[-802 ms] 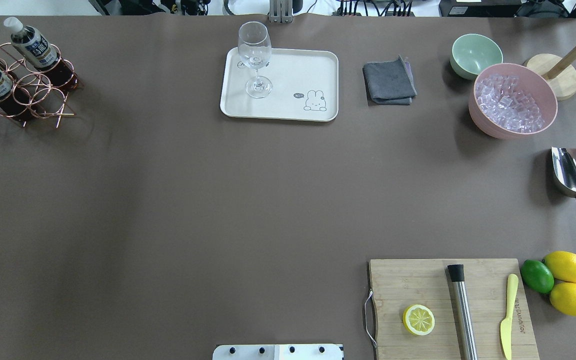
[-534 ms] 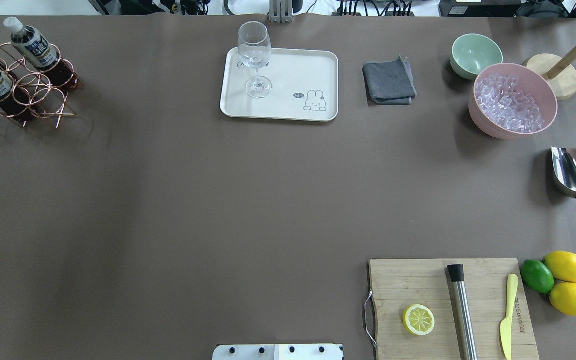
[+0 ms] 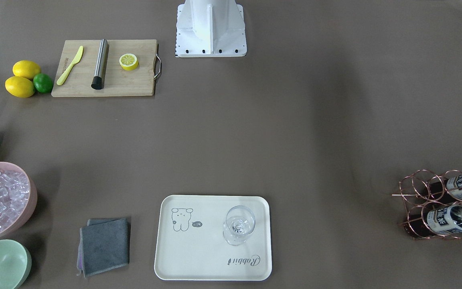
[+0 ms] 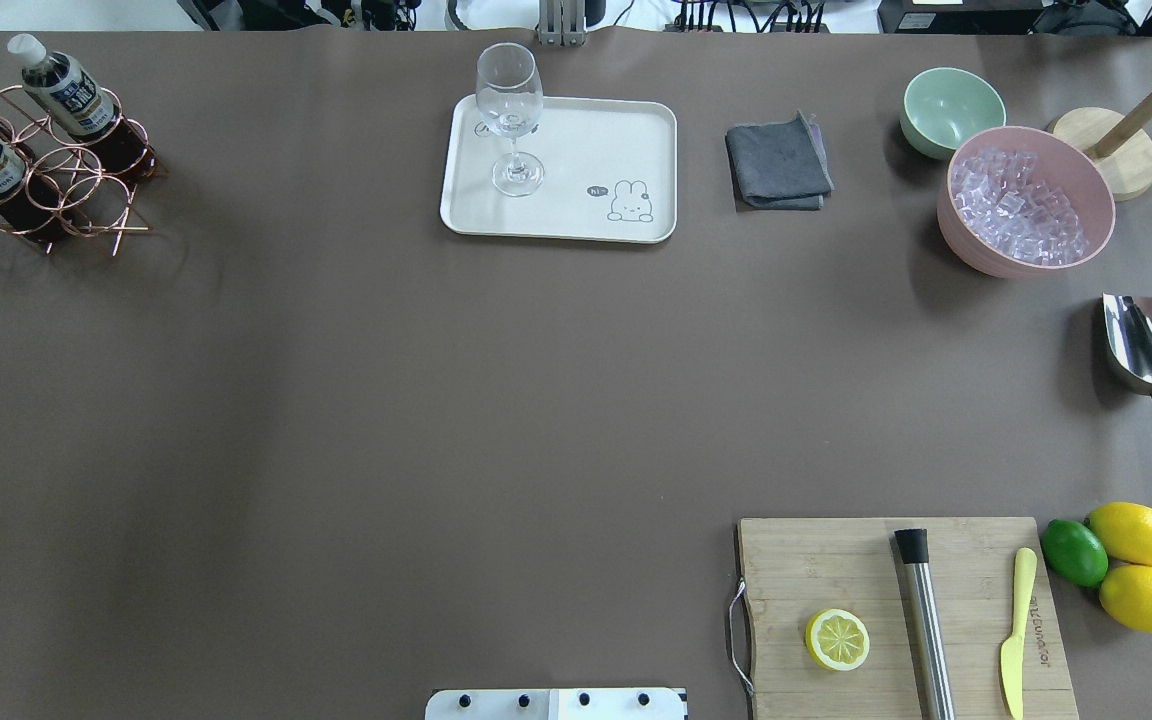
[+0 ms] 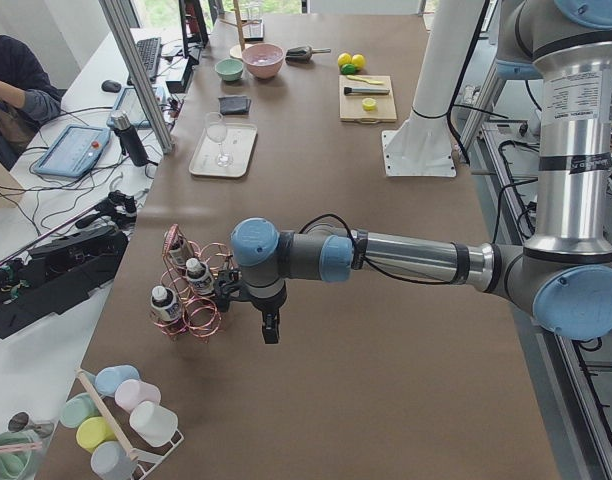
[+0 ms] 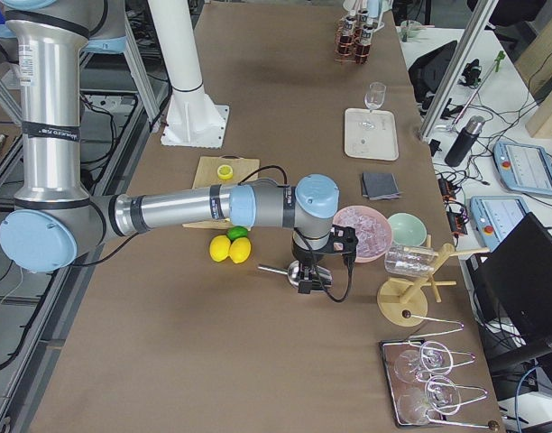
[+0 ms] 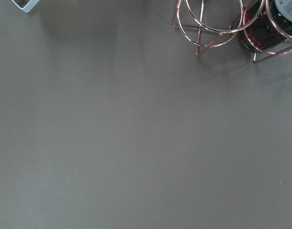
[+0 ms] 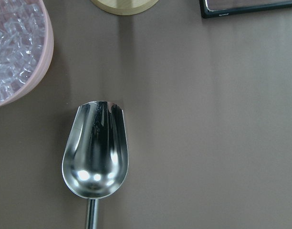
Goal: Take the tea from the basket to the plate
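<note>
The job has not really started yet. The small clear plastic tea bottle [image 4: 66, 92], full of dark brown tea, with a white cap and a dark blue and white label, stands in the shiny copper wire basket [image 4: 48, 172] at the far left corner of the brown table [image 4: 436, 400]. At least one more bottle like it stands in the basket too. The cream-white rectangular plate [image 4: 586, 140] with the little grey animal drawn on it is well apart from the basket. It only holds a clear wine glass [image 4: 511, 110]. In the left side view, the left gripper [image 5: 271, 328] hangs pointing down just beside the basket and touches nothing. I cannot tell if its jaws are apart or together. In the right side view, the right gripper [image 6: 306, 280] hangs far away over a shiny metal scoop [image 8: 95, 152], and I cannot tell about its jaws either. What is left is everything: grab the tea, lift it out of its ring, carry it over and set it on the plate. From above, nothing looks different from a moment ago: the bottles, basket and plate sit in the same spots.
</note>
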`<action>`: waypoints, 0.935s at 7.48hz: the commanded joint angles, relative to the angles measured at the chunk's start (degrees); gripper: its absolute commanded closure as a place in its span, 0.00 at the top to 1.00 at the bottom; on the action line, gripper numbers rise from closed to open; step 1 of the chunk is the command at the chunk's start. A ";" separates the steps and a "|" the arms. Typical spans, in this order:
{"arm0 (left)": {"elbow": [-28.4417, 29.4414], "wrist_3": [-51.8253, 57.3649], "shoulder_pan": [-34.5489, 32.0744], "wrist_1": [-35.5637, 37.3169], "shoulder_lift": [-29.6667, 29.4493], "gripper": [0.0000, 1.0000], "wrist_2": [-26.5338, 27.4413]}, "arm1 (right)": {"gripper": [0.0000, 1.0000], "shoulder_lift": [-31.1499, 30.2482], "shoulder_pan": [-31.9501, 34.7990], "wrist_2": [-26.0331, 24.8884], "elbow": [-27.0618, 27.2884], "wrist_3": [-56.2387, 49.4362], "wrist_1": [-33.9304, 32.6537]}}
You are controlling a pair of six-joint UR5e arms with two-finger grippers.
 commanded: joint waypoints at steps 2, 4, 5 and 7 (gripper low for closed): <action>0.21 0.09 0.13 -0.21 -0.25 0.98 0.21 | 1.00 0.67 -0.71 -0.06 -0.93 0.08 0.00; 0.56 0.09 0.04 -0.04 0.36 0.98 0.47 | 1.00 0.67 -0.71 -0.06 -0.84 -0.01 0.00; 0.21 0.00 0.04 -0.04 0.36 0.98 0.30 | 1.00 0.67 -0.71 -0.06 -0.84 -0.01 0.00; 0.03 0.00 0.04 -0.04 0.28 0.98 0.30 | 1.00 0.67 -0.71 -0.06 -0.84 -0.01 0.00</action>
